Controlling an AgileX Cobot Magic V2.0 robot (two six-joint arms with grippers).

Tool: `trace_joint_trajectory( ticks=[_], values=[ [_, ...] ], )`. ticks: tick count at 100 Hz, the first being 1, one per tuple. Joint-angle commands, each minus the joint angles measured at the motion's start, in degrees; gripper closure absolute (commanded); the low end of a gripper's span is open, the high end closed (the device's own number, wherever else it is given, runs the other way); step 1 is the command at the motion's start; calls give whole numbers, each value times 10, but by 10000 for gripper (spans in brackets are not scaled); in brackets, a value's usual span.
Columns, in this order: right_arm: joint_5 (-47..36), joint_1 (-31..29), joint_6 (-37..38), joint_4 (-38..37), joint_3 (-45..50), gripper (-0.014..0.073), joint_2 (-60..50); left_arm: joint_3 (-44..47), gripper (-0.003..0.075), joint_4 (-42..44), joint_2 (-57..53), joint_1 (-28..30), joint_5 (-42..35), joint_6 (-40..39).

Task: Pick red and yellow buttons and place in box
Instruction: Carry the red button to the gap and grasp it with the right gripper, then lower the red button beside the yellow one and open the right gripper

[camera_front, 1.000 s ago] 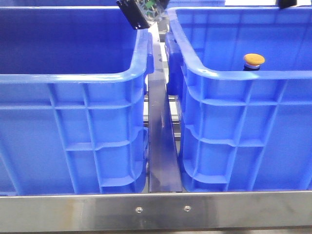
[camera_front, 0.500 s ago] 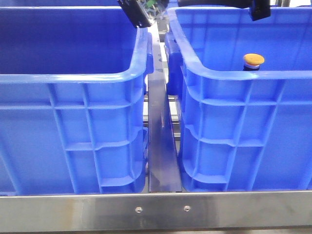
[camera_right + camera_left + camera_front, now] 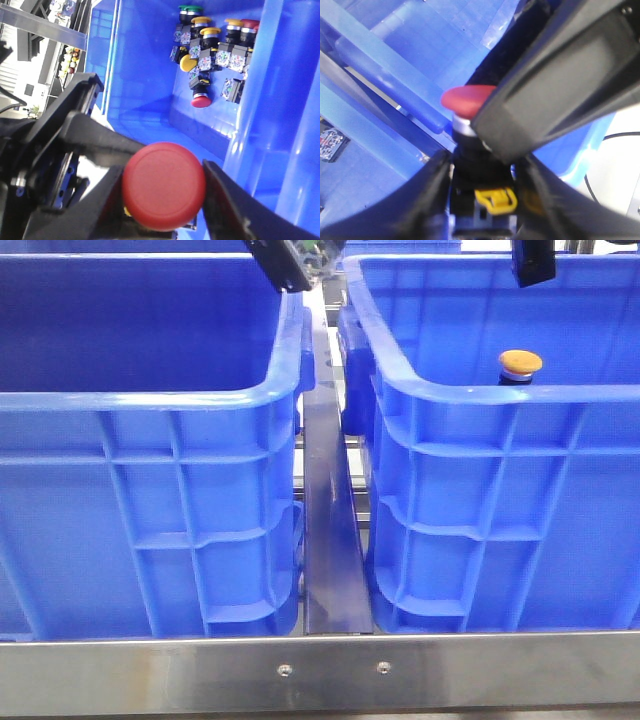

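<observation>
Near edge: steel frame rail [image 3: 320, 672], then the two blue crates, left crate [image 3: 150, 400] and right crate [image 3: 520, 392]. Neither has moved. Can't tell from here which one is the target box.

Yellow button [image 3: 520, 363] sits upright in the right crate, just behind its front rim, same spot as 1 s ago.

Far end is what changed. Left gripper [image 3: 293, 262] has lifted and drifted toward the gap between the crates. Right gripper [image 3: 533, 262] has come in above the right crate. Looks like a handover, no release yet.

The front view doesn't show the payload clearly, the wrist views do:
- Left wrist: fingers clamped on a red button [image 3: 467, 99].
- Right wrist: fingers at the same red button [image 3: 164, 186], over a crate floor with a pile of buttons [image 3: 212, 50] at its far end.
</observation>
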Motion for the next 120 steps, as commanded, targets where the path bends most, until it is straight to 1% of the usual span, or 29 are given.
trace_joint_trajectory(
  ticks=[1,6,14,24,43,54,62,75,84,106,120],
  values=[
    [19,-3,-4,40,-21,361,-18,-17,230,-18,-23,-5,-29,-1],
    [19,-9,-10,39,-24,361,-18,-17,202,-18,-23,-5,-29,-1],
    [20,-32,-20,38,-30,361,-18,-17,210,-18,-23,-5,-29,-1],
    [21,-80,-44,36,-39,361,-18,-17,210,-18,-23,-5,-29,-1],
    [22,-168,-147,34,-40,361,-19,-17,210,-18,-23,-5,-29,-1],
    [1,-200,-212,24,-40,361,-19,-17,210,-18,-23,-5,-29,-1],
    [-34,-213,-238,-5,-40,361,-19,-17,210,-18,-23,-5,-29,-1],
    [-106,-214,-238,-95,-40,361,-19,-17,210,-18,-23,-5,-31,-1],
    [-155,-214,-238,-134,-40,361,-19,-17,210,-18,-23,-5,-31,-1],
    [-286,-213,-240,-154,-30,361,-19,-17,210,-11,-23,-5,-34,-1],
    [-352,-212,-267,-156,-13,361,-13,-17,210,-11,-23,-5,-36,-1]
  ],
)
